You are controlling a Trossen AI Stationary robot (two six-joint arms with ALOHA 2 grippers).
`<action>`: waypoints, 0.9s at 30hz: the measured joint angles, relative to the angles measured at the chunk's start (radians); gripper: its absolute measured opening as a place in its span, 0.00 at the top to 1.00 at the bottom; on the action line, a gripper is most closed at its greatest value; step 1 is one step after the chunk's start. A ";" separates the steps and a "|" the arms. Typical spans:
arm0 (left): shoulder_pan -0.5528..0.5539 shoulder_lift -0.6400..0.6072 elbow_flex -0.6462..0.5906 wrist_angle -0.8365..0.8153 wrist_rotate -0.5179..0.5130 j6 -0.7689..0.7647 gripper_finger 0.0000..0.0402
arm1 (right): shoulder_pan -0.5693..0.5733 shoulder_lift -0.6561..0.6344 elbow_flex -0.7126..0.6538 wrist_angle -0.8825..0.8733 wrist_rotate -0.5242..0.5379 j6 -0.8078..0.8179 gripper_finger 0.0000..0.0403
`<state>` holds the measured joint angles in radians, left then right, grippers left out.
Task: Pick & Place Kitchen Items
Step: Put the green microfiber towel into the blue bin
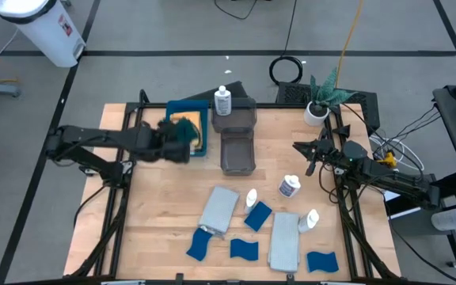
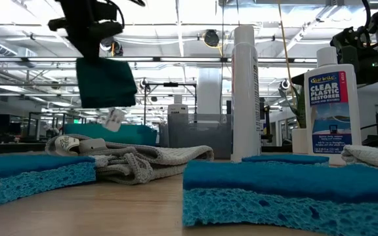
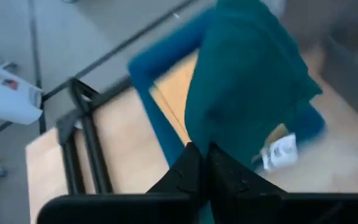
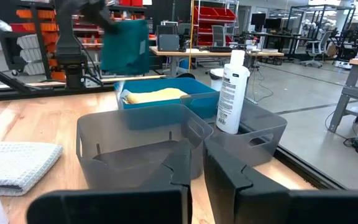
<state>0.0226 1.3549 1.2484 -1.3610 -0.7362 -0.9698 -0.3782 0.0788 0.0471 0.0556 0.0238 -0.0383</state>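
High view: green cloth (image 1: 187, 131) in left claw (image 1: 177, 141)

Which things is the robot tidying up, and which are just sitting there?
Job things:
green cloth, held up by the left gripper over the blue tray
orange cloth in the tray
grey cloths
sponges
bottles

Just there:
grey bins
plant
right gripper, waiting
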 joint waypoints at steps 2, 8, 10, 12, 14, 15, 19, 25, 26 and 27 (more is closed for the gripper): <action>0.077 -0.007 -0.002 0.055 -0.028 0.044 0.98 | 0.000 0.000 0.000 0.000 0.000 0.000 0.95; 0.309 -0.020 -0.018 0.326 0.015 0.193 0.97 | 0.000 0.000 0.000 0.000 0.000 0.000 0.95; 0.389 -0.018 -0.054 0.457 0.086 0.221 0.98 | 0.000 0.000 0.000 0.000 0.000 0.000 0.95; 0.462 -0.019 -0.112 0.593 0.192 0.237 0.98 | 0.000 0.000 0.000 0.000 0.000 0.000 0.95; 0.523 -0.018 -0.181 0.717 0.304 0.239 0.98 | 0.000 0.000 0.000 0.000 0.000 0.000 0.95; 0.548 -0.017 -0.216 0.772 0.345 0.235 0.97 | 0.000 0.000 0.000 0.000 0.000 0.000 0.95; 0.615 -0.017 -0.352 1.011 0.455 0.175 0.98 | 0.000 0.000 0.000 0.000 0.000 0.000 0.95; 0.657 -0.015 -0.524 1.307 0.573 0.098 0.96 | 0.000 0.000 0.000 0.000 0.000 0.000 0.95; 0.661 -0.013 -0.551 1.347 0.571 0.085 0.96 | 0.000 0.000 0.000 0.000 0.000 0.000 0.95; 0.664 -0.012 -0.575 1.382 0.569 0.075 0.97 | 0.000 0.000 0.000 0.000 0.000 0.000 0.95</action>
<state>0.6869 1.3426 0.6739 0.0208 -0.1669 -0.8947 -0.3782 0.0788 0.0471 0.0559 0.0242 -0.0383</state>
